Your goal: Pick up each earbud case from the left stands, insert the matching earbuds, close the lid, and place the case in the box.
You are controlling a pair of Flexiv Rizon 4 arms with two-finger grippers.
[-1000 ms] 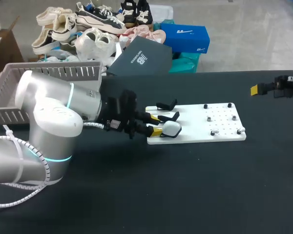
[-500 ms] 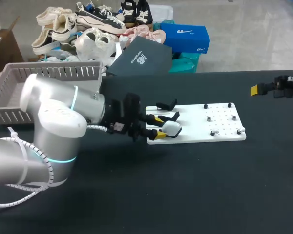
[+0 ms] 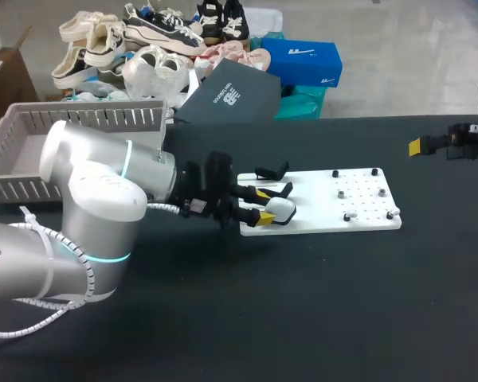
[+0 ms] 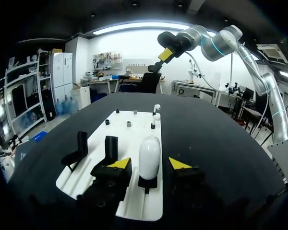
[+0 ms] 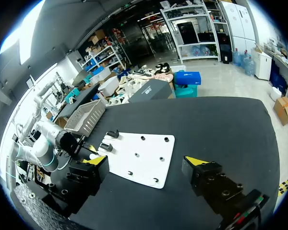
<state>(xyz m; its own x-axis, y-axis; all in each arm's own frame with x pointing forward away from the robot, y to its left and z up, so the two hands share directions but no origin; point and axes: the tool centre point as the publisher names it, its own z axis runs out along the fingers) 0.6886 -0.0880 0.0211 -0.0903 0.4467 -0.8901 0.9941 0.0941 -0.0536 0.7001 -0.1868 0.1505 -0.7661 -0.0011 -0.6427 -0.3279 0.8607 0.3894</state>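
- The white, rounded, glossy earbud case (image 4: 150, 154) is standing upright on a small black stand (image 4: 148, 182) at the near end of the flat white board (image 4: 134, 129). Its lid is looking closed.
- My left gripper (image 4: 149, 164) is straddling that case at the board's near end. Its yellow-tipped fingers (image 4: 119, 163) are spread, one on each side, with a sliver of gap showing on both sides, so they are grasping nothing yet.
- Two empty black stands (image 4: 111, 145) are sitting on the board just beside the case.
- Small dark pieces (image 3: 348, 216) are dotting the board's far end. They are too small to tell whether they are earbuds or pegs.
- My right gripper (image 5: 146, 161) is hanging well off the board's far end, with its fingers wide apart and nothing between them.
- The grey slotted plastic basket (image 3: 32, 151), likely the box, is sitting well apart from the board's near end, behind my left arm.
- Risks, as I am judging them:
  - The case is smooth and curved, so a squeeze landing high or off-centre is likely to pop it out sideways.
  - One finger touching first could tip the case off its narrow stand.
  - Lifting at a slant could drag the stand, or shift the whole board and disturb the small pieces.
  - The finger nearer the empty stands has little room and could clip one.
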